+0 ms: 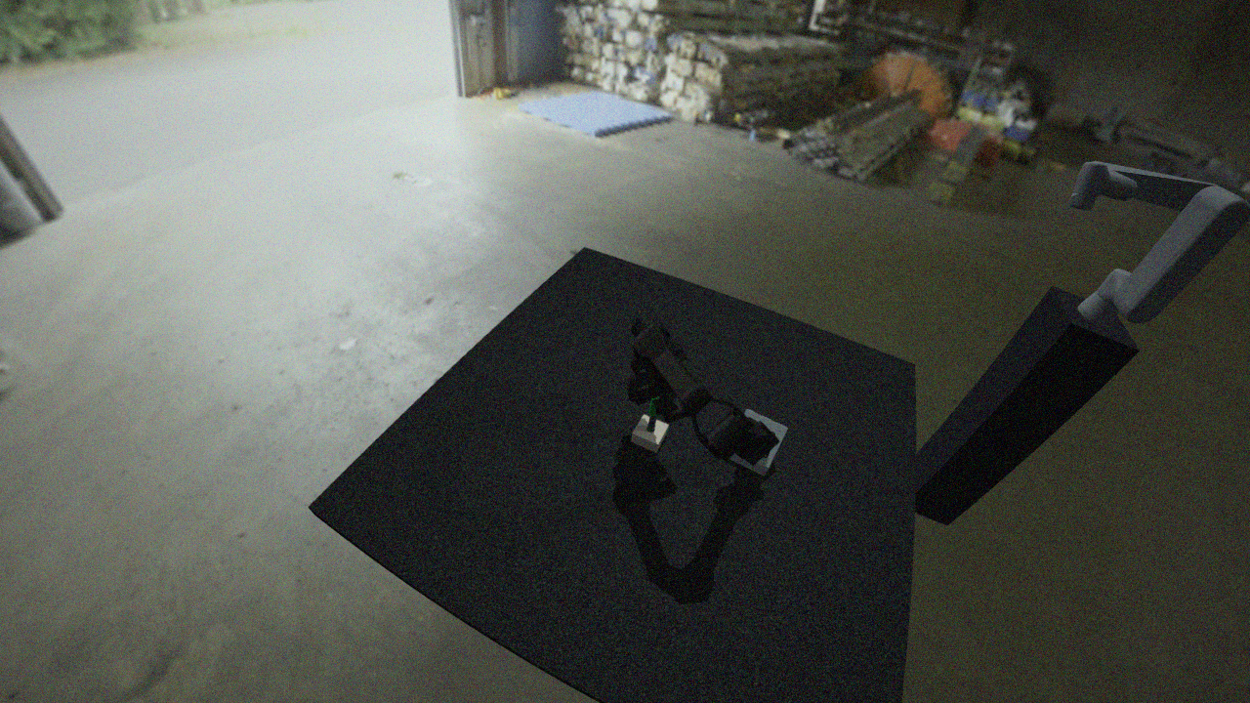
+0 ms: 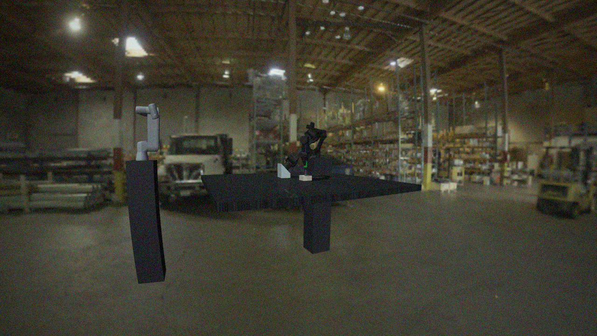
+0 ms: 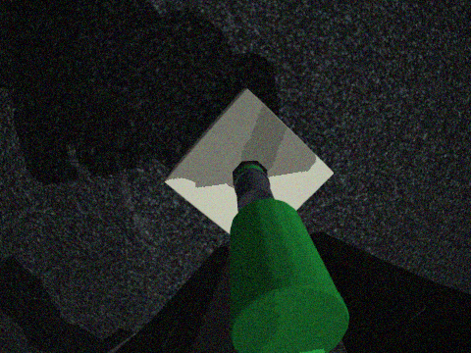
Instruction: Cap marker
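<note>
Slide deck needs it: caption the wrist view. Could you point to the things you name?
Gripper (image 3: 271, 251) holding green cap (image 3: 275, 250) in line with dark marker (image 3: 252, 183) in pale holder block (image 3: 211, 152).

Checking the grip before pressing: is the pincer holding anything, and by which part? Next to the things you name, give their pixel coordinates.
The pincer (image 1: 653, 403) (image 2: 305, 162) holds the green cap (image 3: 285, 275) by its sides; how high up cannot be told.

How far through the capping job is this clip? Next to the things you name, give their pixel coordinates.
Picked up: the green cap (image 1: 652, 405) (image 2: 305, 164) (image 3: 285, 275), in the gripper's fingers. In hand: lining it up over the marker (image 3: 253, 188), whose dark barrel shows below the cap. Left: pressing it fully on, releasing, moving the arm away.
</note>
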Action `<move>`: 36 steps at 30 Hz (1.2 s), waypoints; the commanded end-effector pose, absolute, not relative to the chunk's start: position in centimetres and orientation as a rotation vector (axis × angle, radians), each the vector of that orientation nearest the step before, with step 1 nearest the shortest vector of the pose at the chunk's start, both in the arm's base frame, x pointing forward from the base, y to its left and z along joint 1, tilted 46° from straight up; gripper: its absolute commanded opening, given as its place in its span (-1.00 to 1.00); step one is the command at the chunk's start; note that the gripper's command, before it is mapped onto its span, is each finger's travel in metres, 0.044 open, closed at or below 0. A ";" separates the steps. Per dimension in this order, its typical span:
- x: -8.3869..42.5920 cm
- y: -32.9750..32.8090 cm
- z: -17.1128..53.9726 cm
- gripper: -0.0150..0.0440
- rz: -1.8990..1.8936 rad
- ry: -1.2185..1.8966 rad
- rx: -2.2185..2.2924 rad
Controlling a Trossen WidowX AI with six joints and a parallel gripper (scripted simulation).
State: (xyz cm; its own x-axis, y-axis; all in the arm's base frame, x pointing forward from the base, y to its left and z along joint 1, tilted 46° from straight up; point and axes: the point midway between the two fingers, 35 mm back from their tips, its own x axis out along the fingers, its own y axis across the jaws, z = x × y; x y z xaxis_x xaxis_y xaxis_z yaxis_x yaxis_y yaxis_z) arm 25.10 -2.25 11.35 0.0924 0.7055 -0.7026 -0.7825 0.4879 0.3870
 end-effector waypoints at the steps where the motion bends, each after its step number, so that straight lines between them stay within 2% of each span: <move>1: 25.2 -1.7 11.0 -0.49 1.108 0.977 -0.093; 36: 25.5 1.3 8.2 -0.49 1.109 0.974 -0.092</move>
